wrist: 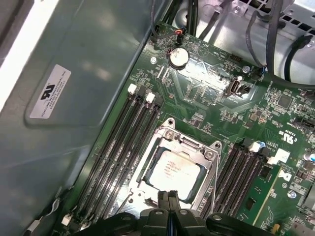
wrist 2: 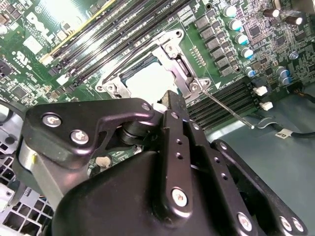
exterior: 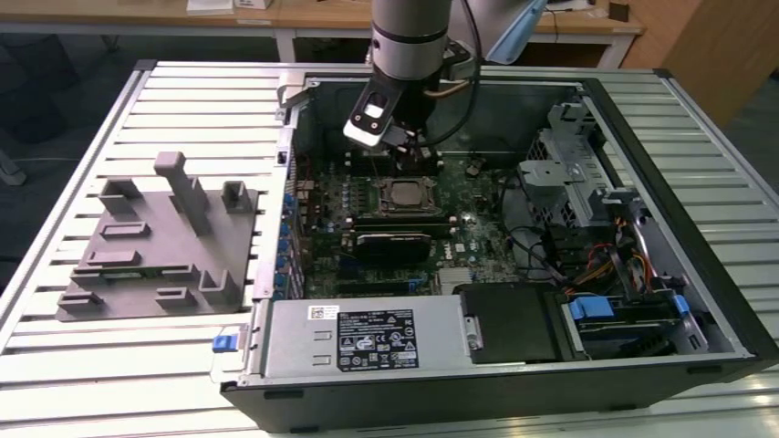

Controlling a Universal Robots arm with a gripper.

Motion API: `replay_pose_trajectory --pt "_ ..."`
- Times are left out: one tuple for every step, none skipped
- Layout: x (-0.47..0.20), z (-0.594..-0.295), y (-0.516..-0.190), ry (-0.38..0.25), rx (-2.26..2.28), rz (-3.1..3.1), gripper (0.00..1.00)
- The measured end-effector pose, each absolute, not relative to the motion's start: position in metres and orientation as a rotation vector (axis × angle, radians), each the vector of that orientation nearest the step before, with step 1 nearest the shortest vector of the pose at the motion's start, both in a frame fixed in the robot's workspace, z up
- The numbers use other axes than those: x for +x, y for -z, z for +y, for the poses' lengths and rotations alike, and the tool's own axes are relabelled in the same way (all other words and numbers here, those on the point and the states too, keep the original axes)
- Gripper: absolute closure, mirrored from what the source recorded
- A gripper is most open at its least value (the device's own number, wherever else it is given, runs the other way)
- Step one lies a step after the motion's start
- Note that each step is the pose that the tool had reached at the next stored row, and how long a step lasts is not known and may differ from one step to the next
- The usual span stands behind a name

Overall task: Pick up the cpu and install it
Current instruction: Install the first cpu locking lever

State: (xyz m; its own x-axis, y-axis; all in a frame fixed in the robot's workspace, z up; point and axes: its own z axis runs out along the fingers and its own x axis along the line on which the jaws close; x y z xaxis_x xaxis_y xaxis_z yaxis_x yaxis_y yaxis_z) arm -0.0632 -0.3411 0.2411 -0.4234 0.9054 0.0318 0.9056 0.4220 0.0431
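The cpu (wrist: 173,169) is a small square chip with a pale silver top. It lies flat in the metal socket frame (wrist: 170,129) on the green motherboard, and it also shows in the exterior view (exterior: 406,193) and the second wrist view (wrist 2: 145,78). My gripper (wrist: 169,195) hangs just above the edge of the socket, beside the cpu, with its two black fingers pressed together and nothing between them. In the exterior view the gripper (exterior: 411,157) sits just behind the socket, inside the open computer case. The thin socket lever (wrist 2: 231,110) sticks out past the socket's corner.
Black memory slots (wrist: 118,147) flank the socket on both sides. The grey tray (exterior: 159,237) with upright posts stands on the slatted table at the exterior view's left. A power supply (exterior: 365,338), a drive cage (exterior: 572,173) and cables (exterior: 548,246) crowd the case.
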Motion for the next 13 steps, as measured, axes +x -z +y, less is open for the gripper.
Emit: replay_pose_trajectory --pt "-0.0632 -0.3411 -0.2417 0.084 -1.685 -2.646 0.89" --pt "-0.0632 -0.3411 -0.2427 0.084 -1.685 -2.646 0.89" --pt "-0.0632 -0.3411 -0.2433 0.083 -1.683 -2.647 0.89" --pt "-0.0632 -0.3411 -0.2437 0.083 -1.677 -2.651 0.89" --pt "-0.0633 -0.3411 -0.2441 0.083 -1.664 -2.659 0.89" --pt "-0.0633 -0.3411 -0.2447 0.083 -1.651 -2.667 0.89" --pt "-0.0632 -0.3411 -0.2449 0.083 -1.636 -2.675 0.89" --pt "-0.0632 -0.3411 -0.2449 0.082 -1.619 -2.685 0.89" --pt "-0.0632 -0.3411 -0.245 0.082 -1.604 -2.693 0.89" --pt "-0.0632 -0.3411 -0.2452 0.081 -1.588 -2.701 0.89" --pt "-0.0633 -0.3411 -0.2454 0.08 -1.573 -2.71 0.89" --pt "-0.0632 -0.3411 -0.2454 0.08 -1.559 -2.717 0.89" --pt "-0.0633 -0.3411 -0.2454 0.081 -1.551 -2.721 0.89"
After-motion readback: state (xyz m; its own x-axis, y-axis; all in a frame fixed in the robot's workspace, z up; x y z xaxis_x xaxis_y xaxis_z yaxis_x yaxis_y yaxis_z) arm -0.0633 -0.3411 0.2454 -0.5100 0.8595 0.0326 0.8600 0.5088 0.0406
